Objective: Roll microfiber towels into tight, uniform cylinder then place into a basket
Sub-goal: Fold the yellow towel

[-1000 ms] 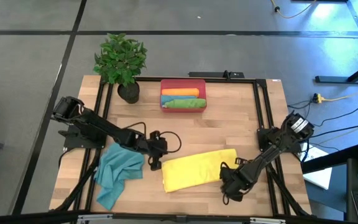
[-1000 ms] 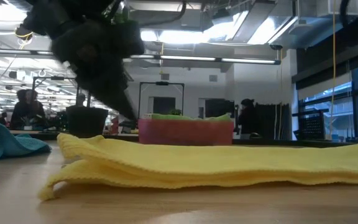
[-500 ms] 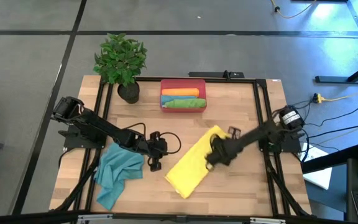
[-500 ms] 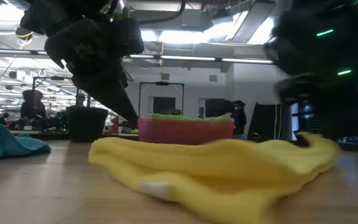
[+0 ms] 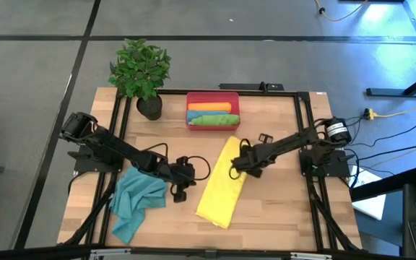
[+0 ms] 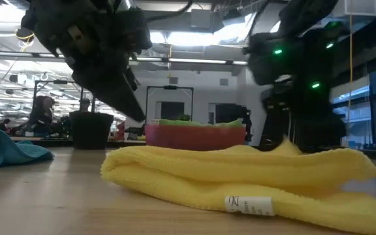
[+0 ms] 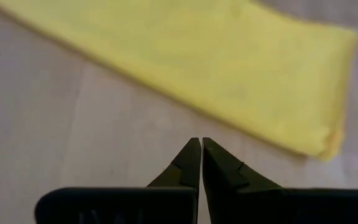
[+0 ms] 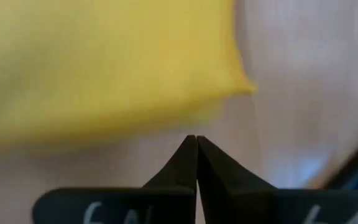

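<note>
The yellow towel (image 5: 221, 186) lies folded flat in a long strip on the table, running slantwise from near the basket toward the near edge. A white label (image 6: 248, 204) shows at its near end. My right gripper (image 5: 234, 172) is shut, low at the towel's right long edge. In the right wrist view its tips (image 8: 196, 140) stand just short of the yellow cloth (image 8: 104, 62). My left gripper (image 5: 180, 192) is shut and empty over bare table left of the towel (image 7: 229, 68). The red-pink basket (image 5: 212, 121) holds an orange, a blue and a green roll. My right gripper's shut fingertips stand at the towel's right long edge (image 8: 229, 93), toward its far half. Nothing shows between the fingers. I cannot tell whether they touch the cloth.
A crumpled teal-blue towel (image 5: 136, 198) lies at the near left, beside my left arm. A potted plant (image 5: 141, 72) stands at the far left corner. Bare wood shows right of the yellow towel and in front of the basket.
My right gripper has swept from the near right of the table toward the centre and the far side. The yellow towel has turned about with it, from lying left-to-right to running near-to-far, and has slid a little toward the basket.
</note>
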Robot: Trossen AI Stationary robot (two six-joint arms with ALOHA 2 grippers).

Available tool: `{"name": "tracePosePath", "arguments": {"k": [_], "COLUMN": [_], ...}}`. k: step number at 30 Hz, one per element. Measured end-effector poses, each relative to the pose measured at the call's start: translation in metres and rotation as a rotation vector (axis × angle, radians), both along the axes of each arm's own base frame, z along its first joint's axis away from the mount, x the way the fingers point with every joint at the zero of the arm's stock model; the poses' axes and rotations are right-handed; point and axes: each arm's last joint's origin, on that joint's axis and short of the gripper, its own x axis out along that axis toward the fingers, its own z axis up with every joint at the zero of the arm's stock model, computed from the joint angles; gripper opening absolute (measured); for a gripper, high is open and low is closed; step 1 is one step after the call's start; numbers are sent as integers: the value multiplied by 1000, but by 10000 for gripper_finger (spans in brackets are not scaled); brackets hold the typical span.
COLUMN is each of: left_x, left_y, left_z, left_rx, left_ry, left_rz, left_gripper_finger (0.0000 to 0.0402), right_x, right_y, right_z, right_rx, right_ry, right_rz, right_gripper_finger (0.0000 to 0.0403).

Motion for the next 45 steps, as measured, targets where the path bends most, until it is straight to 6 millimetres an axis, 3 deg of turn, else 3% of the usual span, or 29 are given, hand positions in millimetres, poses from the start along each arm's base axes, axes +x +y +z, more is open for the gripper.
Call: {"name": "tracePosePath", "arguments": {"k": [4,9,18,22,26,30,38,45], "left_x": [2,3,4,0,-2,-1,6,13], "left_y": [-8,-24,-49,-61,-70,-74,-69,-69], "left_z": [5,6,-29,-41,-43,-39,-47,-57], "left_rx": [-14,-29,-35,-28,-67,-93,-99,-152], "left_ry": [-63,-125,-67,-36,-42,-81,-94,-117], "left_rz": [-80,-131,-180,-216,-214,-222,-201,-232], "left_gripper_finger": [6,6,2,1,11,40,129,146], "right_x": [-18,-29,-11,-6,-2,6,39,64], "right_y": [21,61,136,155,161,159,139,118], "right_z": [10,22,27,33,37,39,27,12], "right_rx": [33,79,447,522,550,448,458,486], "right_ry": [88,-44,-429,-557,-631,-710,-767,-808], "right_rz": [-17,26,311,419,456,505,578,620], "right_gripper_finger": [5,5,5,5,5,5,5,5]}}
